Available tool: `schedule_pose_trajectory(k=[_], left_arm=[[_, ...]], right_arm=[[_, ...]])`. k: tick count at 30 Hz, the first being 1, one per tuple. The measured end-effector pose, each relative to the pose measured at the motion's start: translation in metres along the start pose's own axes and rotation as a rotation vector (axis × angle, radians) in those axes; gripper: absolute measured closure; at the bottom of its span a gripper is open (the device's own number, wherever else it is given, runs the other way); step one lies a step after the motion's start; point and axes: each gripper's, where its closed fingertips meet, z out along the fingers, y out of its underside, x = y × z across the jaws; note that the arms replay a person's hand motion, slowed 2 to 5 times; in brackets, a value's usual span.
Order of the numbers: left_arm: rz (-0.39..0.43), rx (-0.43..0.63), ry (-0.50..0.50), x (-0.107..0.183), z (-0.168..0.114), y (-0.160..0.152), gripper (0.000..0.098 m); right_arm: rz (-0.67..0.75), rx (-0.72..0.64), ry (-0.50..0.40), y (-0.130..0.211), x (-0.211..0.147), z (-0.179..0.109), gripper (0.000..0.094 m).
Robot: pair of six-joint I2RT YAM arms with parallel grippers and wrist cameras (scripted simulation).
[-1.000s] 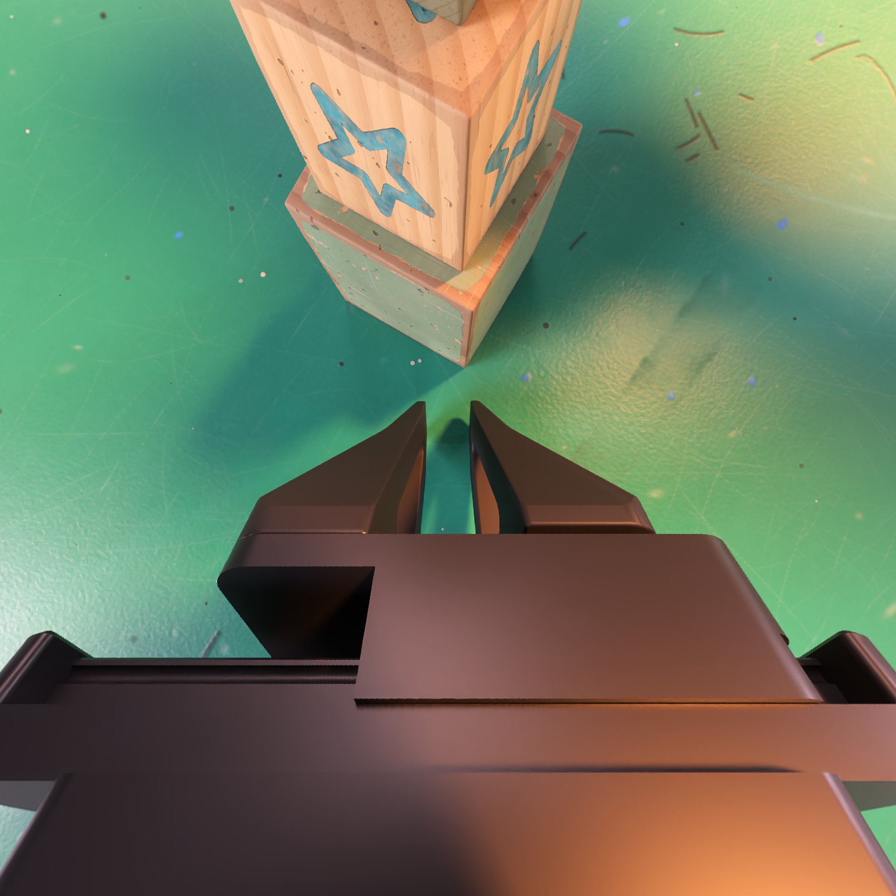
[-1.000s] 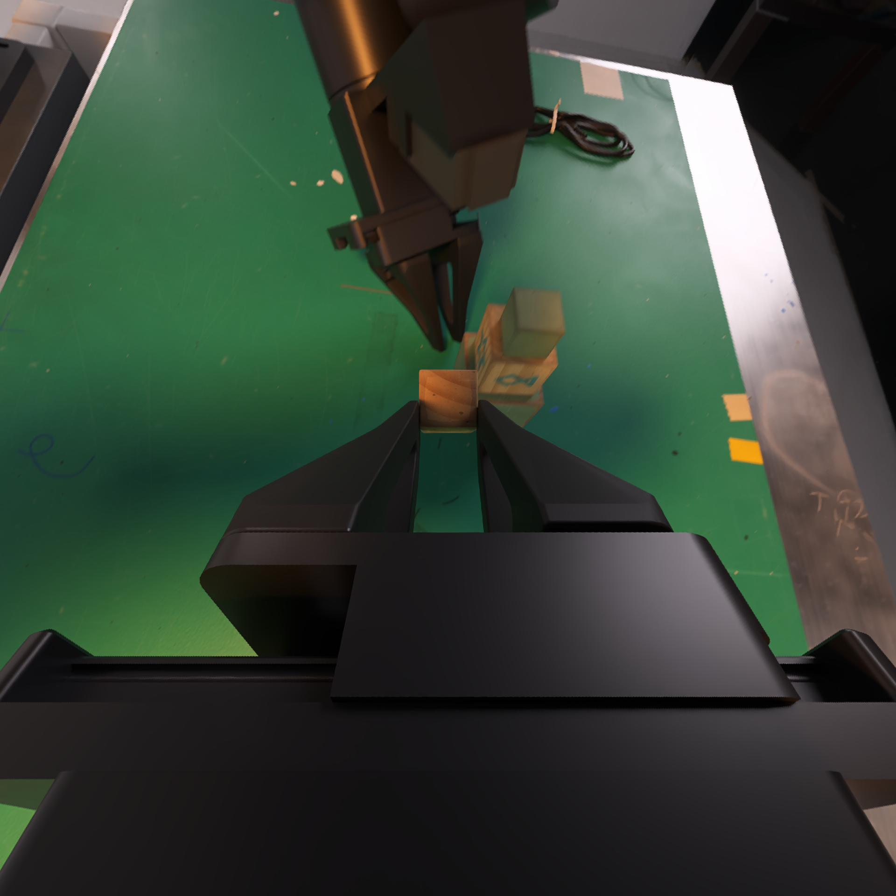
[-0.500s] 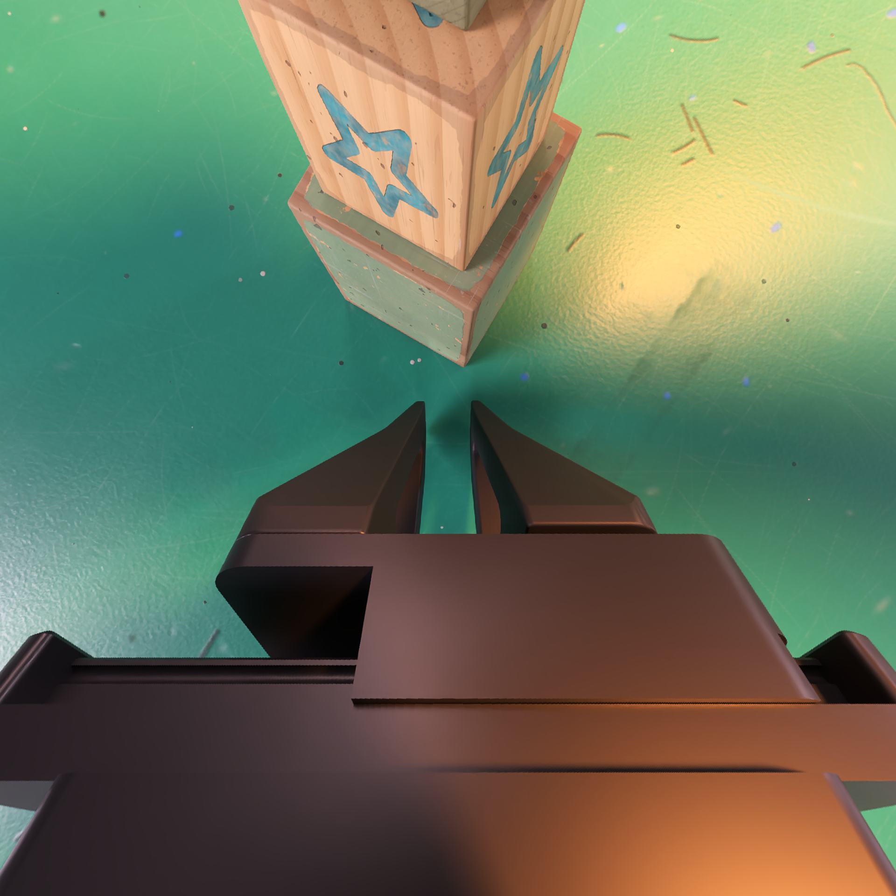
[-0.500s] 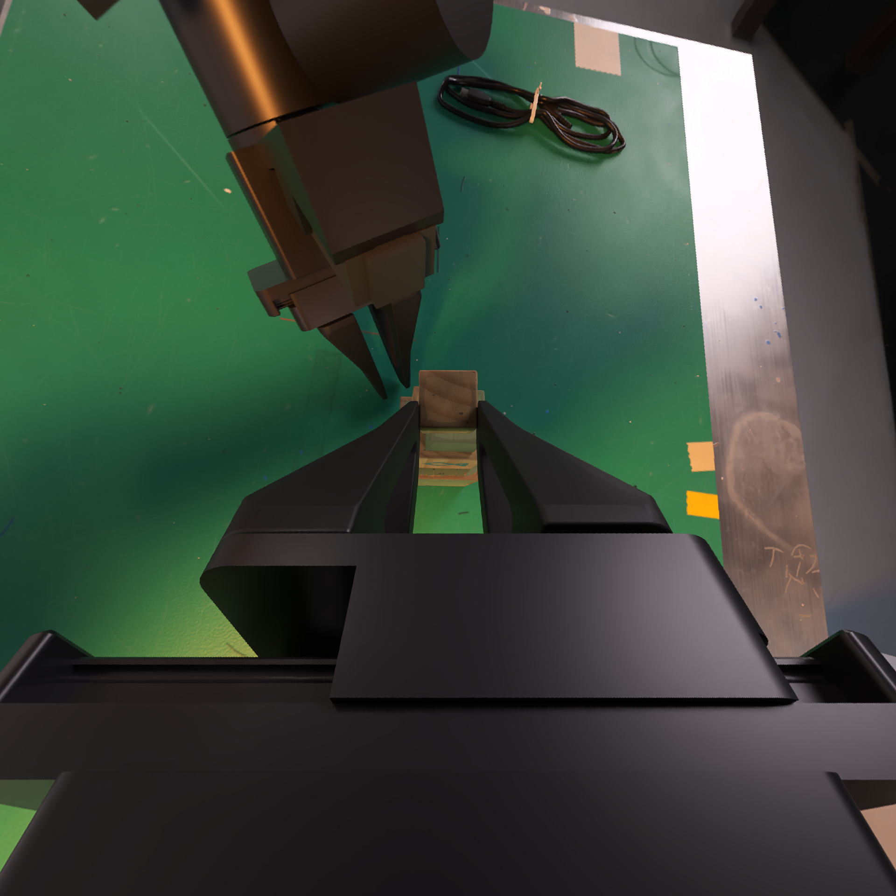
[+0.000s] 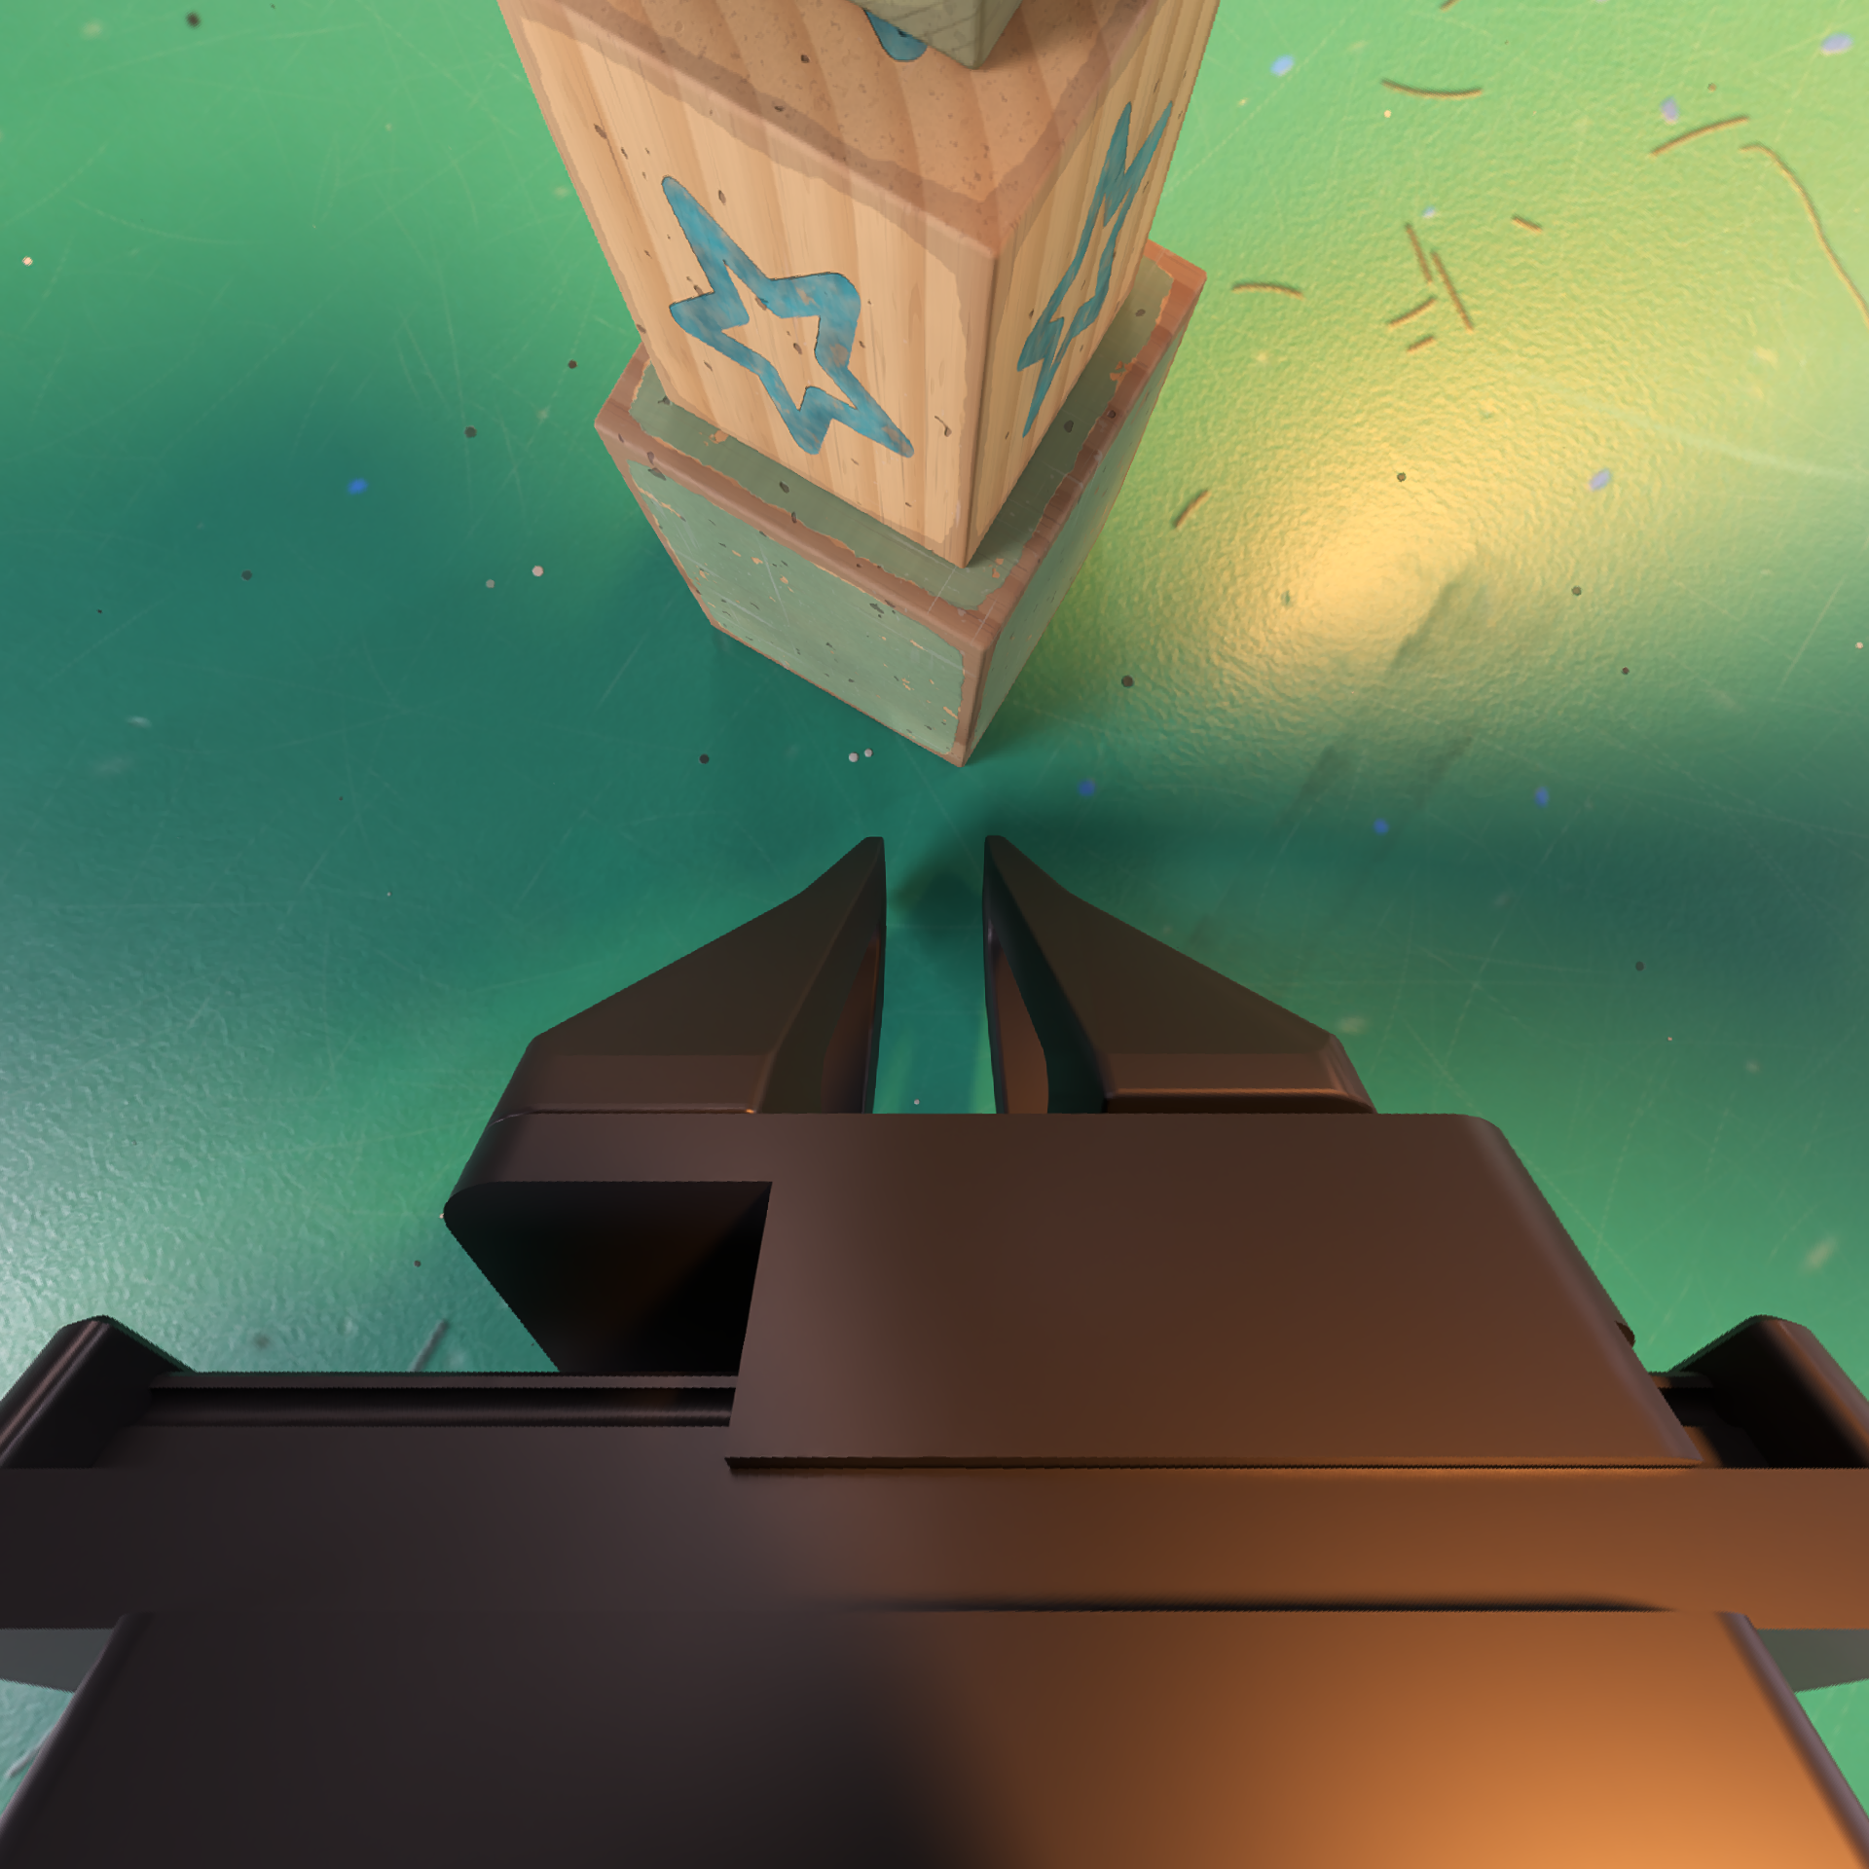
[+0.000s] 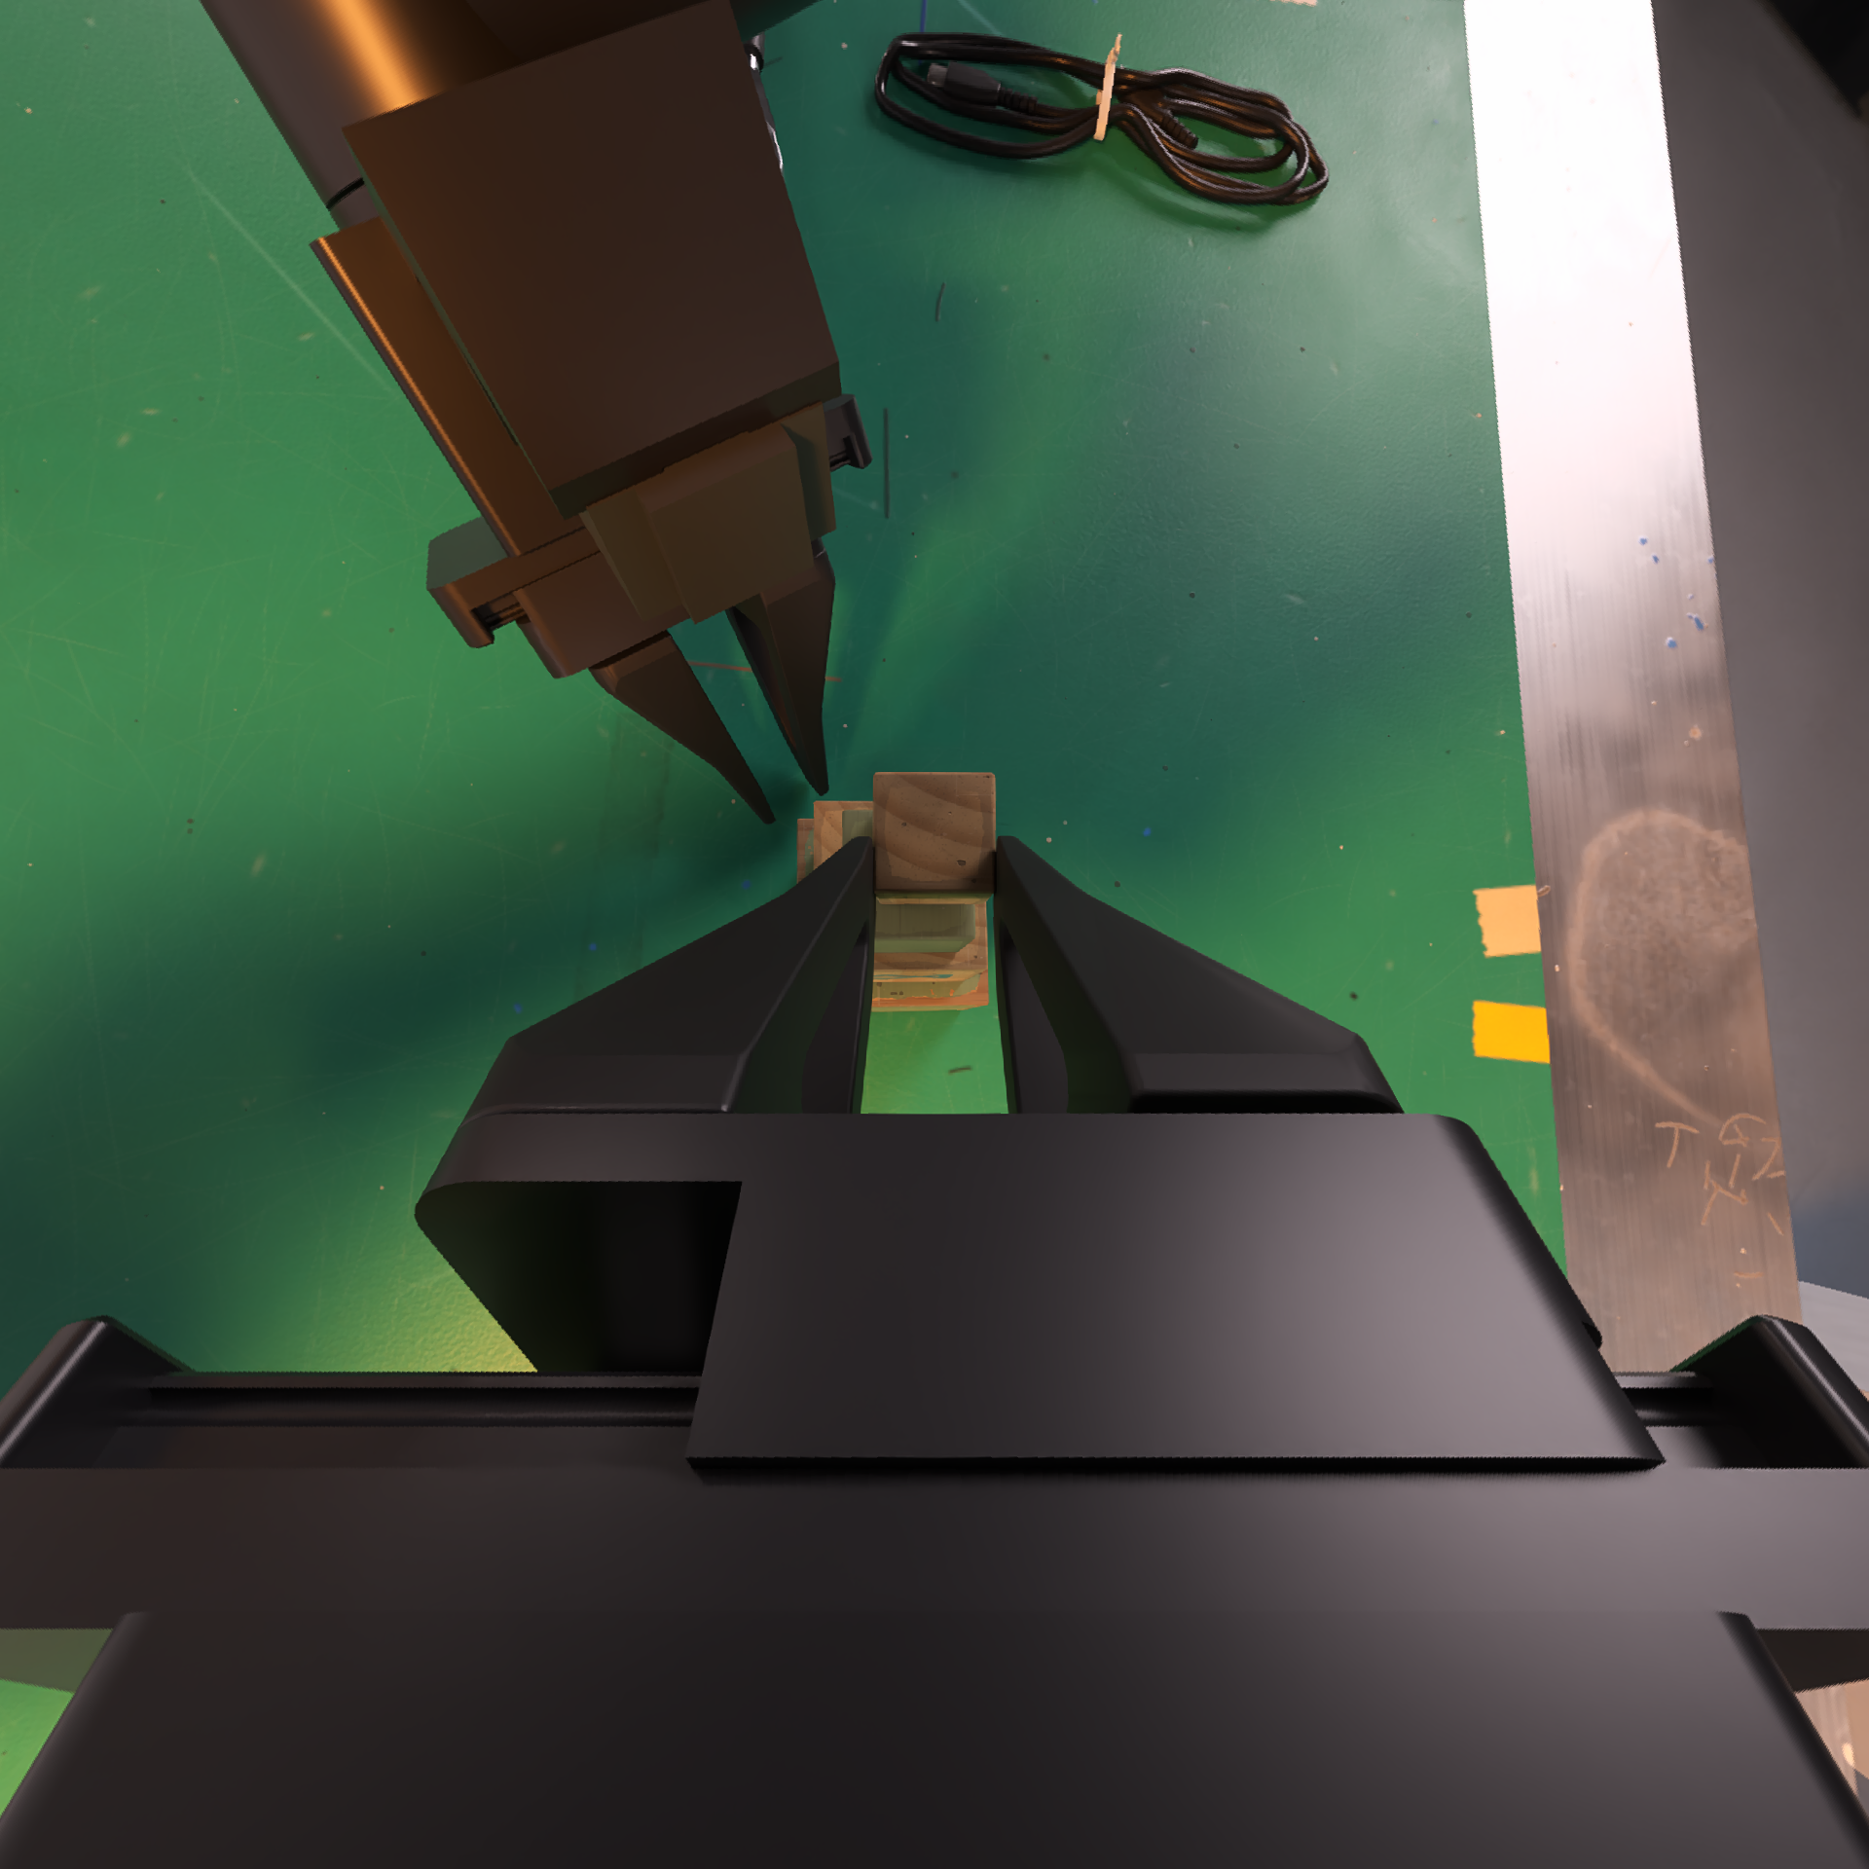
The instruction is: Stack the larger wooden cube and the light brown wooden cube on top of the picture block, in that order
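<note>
Black fingers of the right gripper (image 6: 936, 848) are closed to a narrow width on the light brown wooden cube (image 6: 932, 824), which is held at their tips above the green surface (image 6: 303, 910). One second ago the stack stood aside and farther from this cube; now it lies directly under it, seen between the fingers. So the carry looks finished, and I judge lowering and release are what remains.

Just beyond, the left gripper (image 5: 932, 844) has stayed in place beside the stack, its fingers almost together with only a thin gap and nothing between them. In front of it a greyish-green block (image 5: 839, 617) rests on the surface and carries the picture block with blue stars. The greyish-green larger wooden cube sits on that picture block, only its corner in view, so the landing place may be small. Far behind lies a black cable (image 6: 1102, 111).
</note>
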Motion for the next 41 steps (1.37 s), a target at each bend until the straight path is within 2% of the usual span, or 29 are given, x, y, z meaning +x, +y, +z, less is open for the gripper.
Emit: schedule_pose_trajectory(k=[7, 11, 17, 24, 27, 31, 33, 37, 41], left_arm=[[0.0, 0.0, 0.0, 0.0, 0.0, 0.0, 0.0815], [0.0, 0.0, 0.0, 0.0, 0.0, 0.0, 0.0815], [0.0, 0.0, 0.0, 0.0, 0.0, 0.0, 0.0815], [0.0, 0.0, 0.0, 0.0, 0.0, 0.0, 0.0813], [0.001, 0.0, -0.004, -0.001, 0.0, 0.001, 0.0813], [0.005, -0.002, -0.019, -0.001, -0.001, 0.003, 0.0813], [0.008, -0.002, -0.027, -0.001, -0.002, 0.004, 0.082], [0.011, -0.002, -0.043, -0.001, -0.005, 0.007, 0.0851], [0.003, -0.003, -0.059, -0.002, -0.011, 0.013, 0.0887]], right_arm=[[0.006, 0.008, 0.014, 0.0, 0.002, 0.001, 0.0735], [0.003, 0.021, 0.023, 0.001, -0.002, 0.0, 0.0535], [0.005, 0.049, 0.056, 0.002, -0.002, -0.008, 0.0479], [0.012, 0.096, 0.104, 0.006, -0.002, -0.026, 0.0474], [0.019, 0.117, 0.115, 0.009, -0.005, -0.032, 0.0503], [0.024, 0.14, 0.133, 0.017, -0.009, -0.04, 0.0591], [0.029, 0.15, 0.148, 0.022, -0.011, -0.043, 0.0679], [0.067, 0.177, 0.186, 0.034, -0.011, -0.051, 0.094], [0.133, 0.2, 0.229, 0.05, -0.007, -0.06, 0.0932]])
